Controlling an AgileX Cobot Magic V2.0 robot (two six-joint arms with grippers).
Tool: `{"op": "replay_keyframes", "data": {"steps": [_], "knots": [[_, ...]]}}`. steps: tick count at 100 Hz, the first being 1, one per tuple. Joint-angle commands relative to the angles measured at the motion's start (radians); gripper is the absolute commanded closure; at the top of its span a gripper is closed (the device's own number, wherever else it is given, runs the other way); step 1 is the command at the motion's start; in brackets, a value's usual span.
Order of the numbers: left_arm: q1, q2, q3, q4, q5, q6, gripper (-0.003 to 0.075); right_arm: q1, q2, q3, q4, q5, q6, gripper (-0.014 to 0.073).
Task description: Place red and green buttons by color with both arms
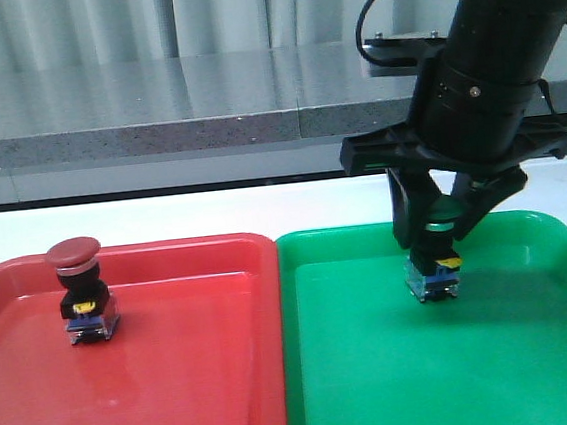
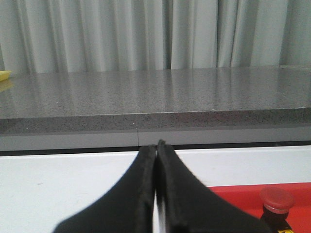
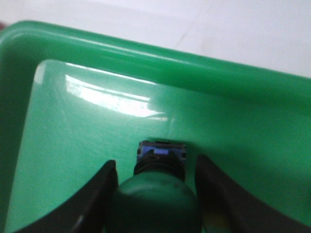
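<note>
The red button (image 1: 80, 292) stands upright in the red tray (image 1: 179, 383), at its far left. It also shows in the left wrist view (image 2: 276, 200). The green button (image 1: 435, 263) stands upright on the floor of the green tray (image 1: 380, 384), near its far edge. My right gripper (image 1: 433, 241) hangs over it, open, with one finger on each side of the button's body and a small gap on both sides. In the right wrist view the green cap (image 3: 155, 204) lies between the spread fingers of that gripper (image 3: 154, 167). My left gripper (image 2: 156, 145) is shut and empty, out of the front view.
The two trays sit side by side on a white table, their rims touching in the middle. A grey stone ledge (image 1: 153, 105) and curtains run along the back. The red tray's corner (image 2: 233, 194) lies just right of my left fingers.
</note>
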State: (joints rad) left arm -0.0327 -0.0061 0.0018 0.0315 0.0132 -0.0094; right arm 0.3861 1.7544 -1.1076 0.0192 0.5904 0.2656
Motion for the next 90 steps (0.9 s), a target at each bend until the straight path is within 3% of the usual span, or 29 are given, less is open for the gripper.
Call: {"op": "replay_keyframes", "data": {"steps": [1, 15, 43, 90], "knots": [[0.004, -0.029, 0.042, -0.003, -0.081, -0.011, 0.0739, 0.0, -0.035, -0.016, -0.004, -0.007, 0.001, 0.0118], [0.004, -0.029, 0.042, -0.003, -0.081, -0.011, 0.0739, 0.0, -0.055, -0.016, -0.004, -0.011, 0.0, 0.0026], [0.004, -0.029, 0.042, -0.003, -0.081, -0.011, 0.0739, 0.0, -0.2, -0.016, -0.046, -0.06, 0.0, 0.0032], [0.004, -0.029, 0.042, -0.003, -0.081, -0.011, 0.0739, -0.001, -0.566, 0.026, -0.255, -0.118, 0.001, 0.0032]]}}
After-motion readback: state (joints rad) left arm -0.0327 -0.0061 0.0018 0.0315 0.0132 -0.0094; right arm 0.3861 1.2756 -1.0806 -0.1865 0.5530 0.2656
